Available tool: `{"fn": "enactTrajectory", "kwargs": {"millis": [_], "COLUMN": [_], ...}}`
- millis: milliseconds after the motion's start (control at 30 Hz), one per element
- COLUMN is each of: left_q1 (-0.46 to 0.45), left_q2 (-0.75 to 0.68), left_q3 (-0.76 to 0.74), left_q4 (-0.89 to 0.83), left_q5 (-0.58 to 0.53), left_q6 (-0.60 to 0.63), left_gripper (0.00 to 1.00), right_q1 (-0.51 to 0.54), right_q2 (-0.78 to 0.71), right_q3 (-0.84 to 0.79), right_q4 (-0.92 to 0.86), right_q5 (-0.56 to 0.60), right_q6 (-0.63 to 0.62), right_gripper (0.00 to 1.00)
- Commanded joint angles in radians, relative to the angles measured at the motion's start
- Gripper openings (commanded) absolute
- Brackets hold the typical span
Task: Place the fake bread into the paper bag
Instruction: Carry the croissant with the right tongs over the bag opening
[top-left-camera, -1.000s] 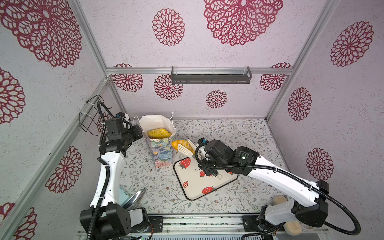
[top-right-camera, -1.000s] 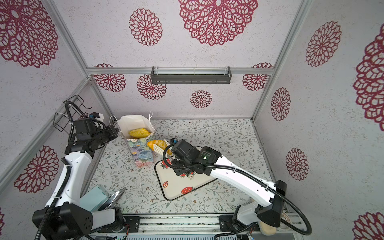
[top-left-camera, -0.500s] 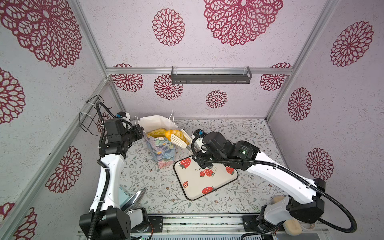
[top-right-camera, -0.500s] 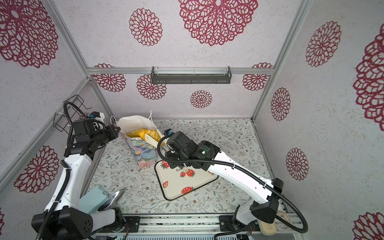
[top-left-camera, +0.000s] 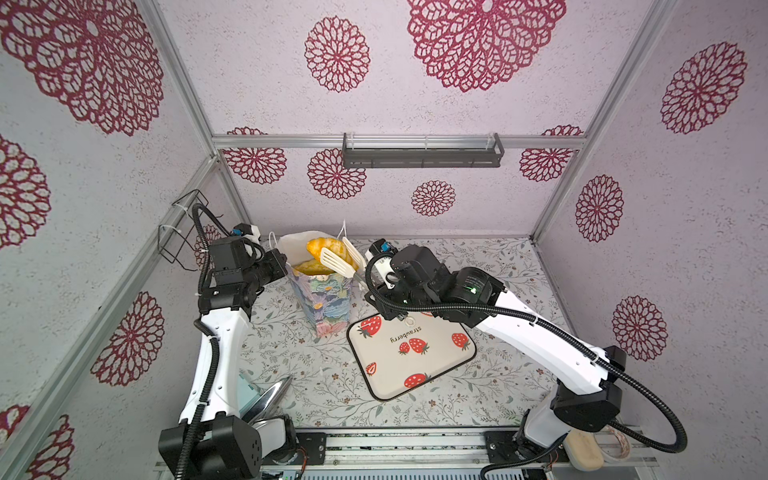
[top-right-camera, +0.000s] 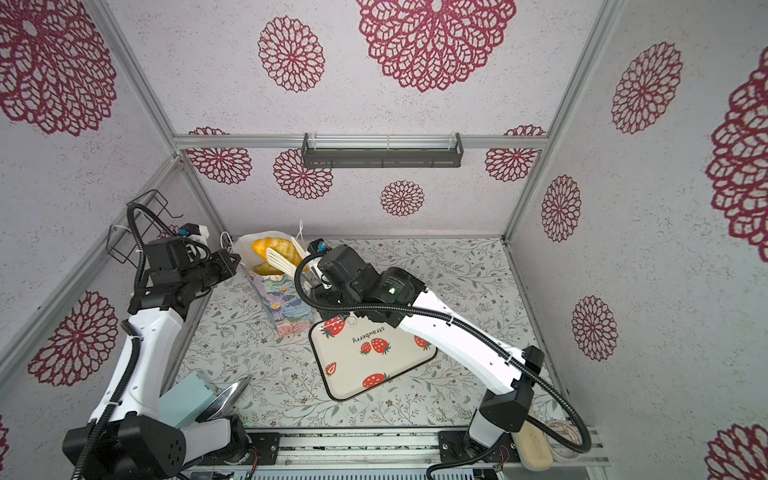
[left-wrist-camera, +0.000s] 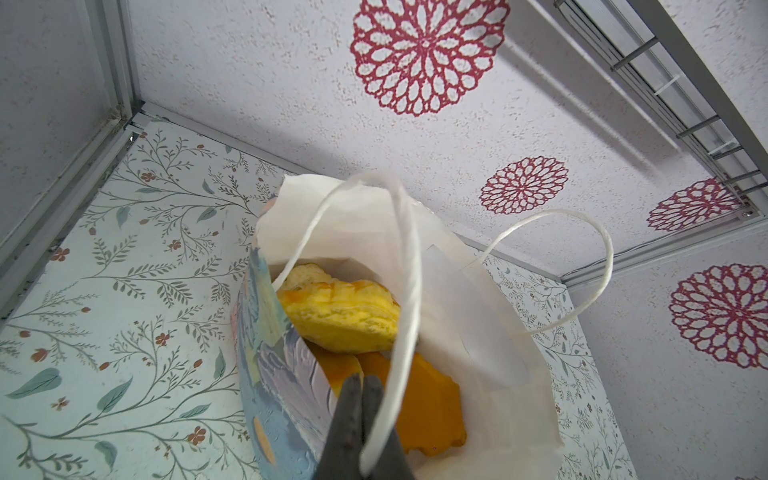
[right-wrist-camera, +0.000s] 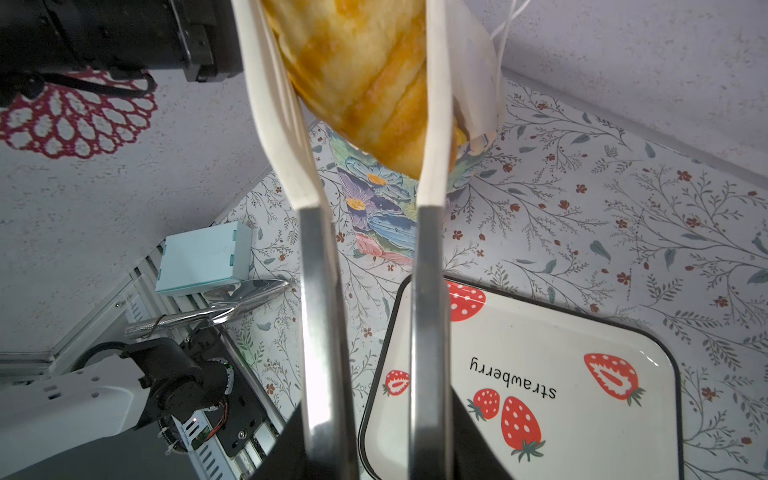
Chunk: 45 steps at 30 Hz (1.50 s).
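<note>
Delivery is in hand: the right claw (right-wrist-camera: 376, 451) clenches white tongs (top-left-camera: 337, 262) that pinch a croissant (top-left-camera: 326, 248) just above the open paper bag (top-left-camera: 324, 303), where other bread (left-wrist-camera: 338, 318) already lies; the left claw (left-wrist-camera: 360, 388) is clenched on one of the bag's cord handles, apparently steadying it. Next the tongs likely need to dip lower and spread, so the croissant drops in clear of the cord handles (left-wrist-camera: 409, 291).

White arm links (top-left-camera: 216, 353) w/ blk joints (top-left-camera: 586, 409), ribbed blk cables (top-left-camera: 415, 307).
</note>
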Motion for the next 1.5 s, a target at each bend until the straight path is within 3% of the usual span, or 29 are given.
{"fn": "enactTrajectory", "kwargs": {"millis": [0, 833, 1467], "left_q1": [0.006, 0.008, 0.008], "left_q2": [-0.007, -0.005, 0.007], "left_q3": [0.001, 0.003, 0.003], "left_q4": [-0.003, -0.006, 0.002], "left_q5": [-0.006, -0.002, 0.001], "left_q6": [-0.002, -0.006, -0.015], "left_gripper": [0.00, 0.00, 0.00], "right_q1": [-0.012, -0.134, -0.190], "right_q2": [-0.002, 0.236, 0.333], "right_q3": [0.077, 0.424, 0.446], "right_q4": [0.059, 0.049, 0.116], "right_q5": [-0.004, -0.137, -0.215], "right_q6": [-0.030, -0.022, 0.011], "right_gripper": [0.38, 0.38, 0.38]}}
